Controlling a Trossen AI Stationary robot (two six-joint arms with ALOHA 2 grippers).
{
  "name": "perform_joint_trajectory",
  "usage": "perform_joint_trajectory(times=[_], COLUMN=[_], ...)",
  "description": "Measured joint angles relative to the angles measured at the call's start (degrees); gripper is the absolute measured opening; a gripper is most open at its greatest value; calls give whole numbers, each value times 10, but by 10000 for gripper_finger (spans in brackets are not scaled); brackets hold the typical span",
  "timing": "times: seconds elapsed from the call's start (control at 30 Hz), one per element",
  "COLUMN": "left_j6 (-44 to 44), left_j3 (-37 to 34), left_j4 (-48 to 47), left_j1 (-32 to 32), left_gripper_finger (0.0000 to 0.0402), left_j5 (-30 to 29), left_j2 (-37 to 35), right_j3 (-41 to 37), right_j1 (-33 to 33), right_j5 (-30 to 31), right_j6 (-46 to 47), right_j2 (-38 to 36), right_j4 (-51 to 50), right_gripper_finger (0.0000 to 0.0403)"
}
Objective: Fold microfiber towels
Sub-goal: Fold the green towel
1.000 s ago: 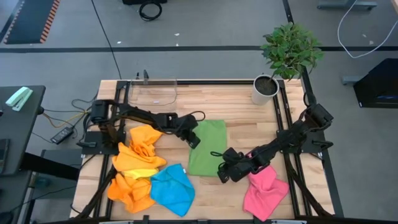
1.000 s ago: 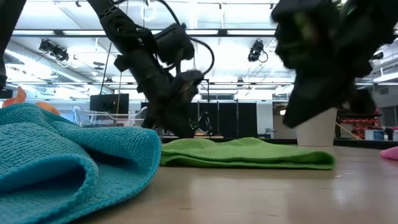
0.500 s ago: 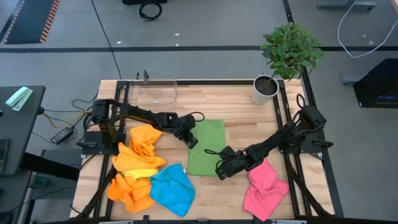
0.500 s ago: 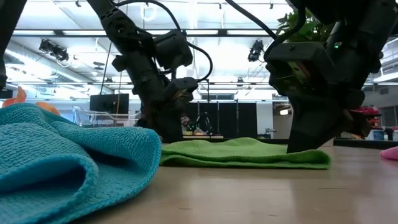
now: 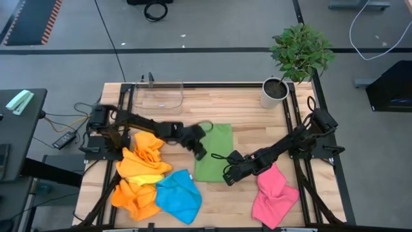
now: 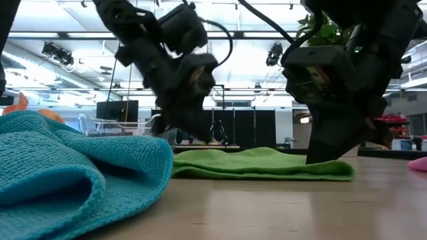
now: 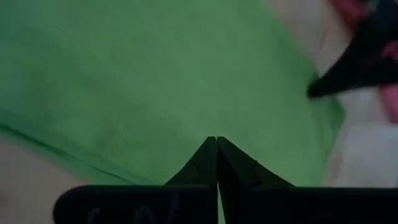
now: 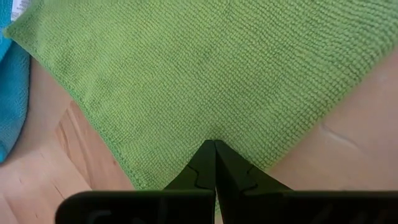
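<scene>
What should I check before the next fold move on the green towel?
1. Green towel lies flat on the table: ok.
2. Left pincer shut, at the towel's left edge: ok.
3. Right pincer shut, at the towel's near right corner: ok.
4. Cloth actually pinched by either pincer: cannot tell.
5. Blue towel and pink towel apart from the green one: no, the blue one touches its near left corner.

Wooden table [image 5: 248, 116]: green towel [image 5: 215, 154], orange towels [image 5: 141, 171], blue towel [image 5: 178, 196], pink towel [image 5: 273, 196], clear tray [image 5: 159, 95], potted plant [image 5: 275, 92]
</scene>
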Motion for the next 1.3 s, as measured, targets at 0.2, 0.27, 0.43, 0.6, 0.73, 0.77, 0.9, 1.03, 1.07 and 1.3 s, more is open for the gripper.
perform_joint_trajectory(times=[0.2, 0.27, 0.43, 0.6, 0.73, 0.77, 0.9, 1.03, 1.07, 1.3], left_j6=[-6, -13, -15, -15, 1, 3, 5, 5, 5, 6], left_j3=[2, 3, -2, 6, 9, 9, 6, 7, 7, 9], left_j4=[-21, -39, -65, -53, -48, -50, -67, -66, -65, -108], left_j1=[-5, -1, 2, 12, 18, 20, 22, 17, 17, 22], left_gripper_finger=[18, 13, 6, 26, 26, 23, 7, 9, 13, 20], left_j5=[-23, -23, -11, -8, -14, -16, -17, -17, -17, -15], left_j2=[40, 41, 12, -33, -39, -39, -14, 9, 14, 20], right_j3=[0, 0, 0, 0, -1, -1, -1, -1, -1, -1], right_j1=[-1, -1, -1, -3, -22, -31, -71, -111, -121, -160], right_j5=[1, -1, -2, -2, -5, -5, -3, -6, -12, -32], right_j6=[-3, -3, 1, -4, -23, -31, -74, -117, -127, -164], right_j2=[0, 0, 0, 0, -5, -9, -20, -17, -15, -10], right_j4=[4, 4, 4, 7, 18, 19, 22, 22, 22, 11], right_gripper_finger=[5, 5, 5, 5, 5, 5, 5, 5, 5, 5])
